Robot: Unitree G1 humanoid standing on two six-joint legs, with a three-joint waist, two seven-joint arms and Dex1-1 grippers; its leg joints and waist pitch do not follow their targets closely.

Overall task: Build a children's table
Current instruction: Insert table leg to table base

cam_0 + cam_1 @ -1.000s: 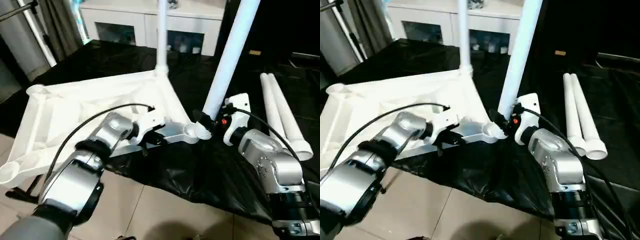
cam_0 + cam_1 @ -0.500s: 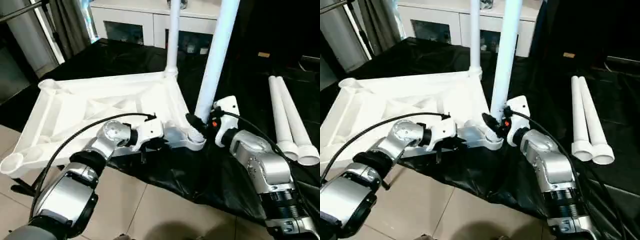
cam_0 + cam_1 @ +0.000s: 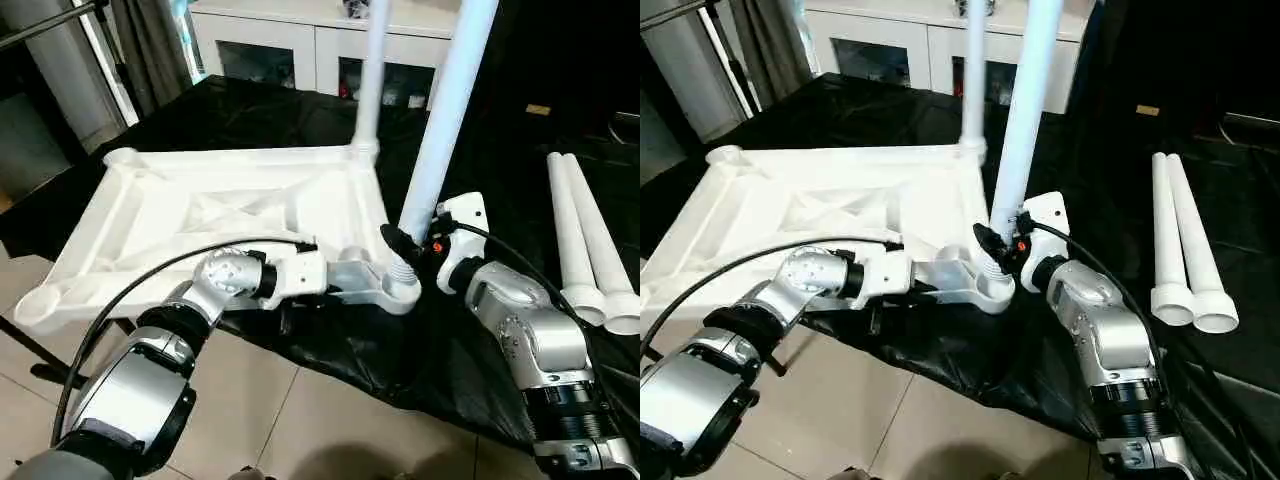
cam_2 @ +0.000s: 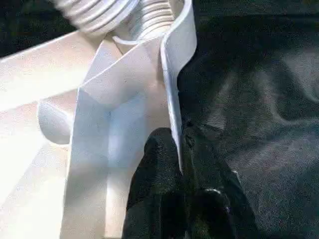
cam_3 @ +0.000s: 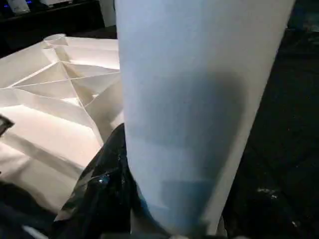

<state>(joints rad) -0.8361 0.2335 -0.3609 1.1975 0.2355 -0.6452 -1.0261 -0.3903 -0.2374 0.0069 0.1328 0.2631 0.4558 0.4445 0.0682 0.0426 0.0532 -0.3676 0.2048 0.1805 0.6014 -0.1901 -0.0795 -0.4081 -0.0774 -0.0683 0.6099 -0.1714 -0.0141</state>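
One white leg already stands upright in the overturned table top (image 3: 220, 215), I hold a second at a slant, and I see two more loose ones. That top is all-white plastic, lying ribbed underside up on the black-draped table (image 3: 250, 115), its near edge hanging past the drape over the tiled floor (image 3: 260, 410). Raised ribs cross its underside in a diagonal pattern, and each corner carries a round socket. The far leg (image 3: 372, 70) rises from the far right corner socket. The near leg (image 3: 445, 110) is a long, pale, tapered tube with a threaded end, tilted over the rim of the near right corner socket (image 3: 398, 288), not yet seated.

My right gripper (image 3: 405, 245) is closed around the near leg just above its thread, the black fingers hugging the tube on either side; the right wrist view shows the tube close up with one finger (image 5: 107, 184) pressed against it. My left gripper (image 4: 180, 164) pinches the thin side wall of the top close to that same corner, one black finger on each face of the wall, nearly pressed together.

Both spare legs (image 3: 585, 235) lie side by side, touching, on the black cloth to my right, well apart from the top, open wide ends toward me. A white glass-door cabinet (image 3: 300, 50) stands beyond the table.
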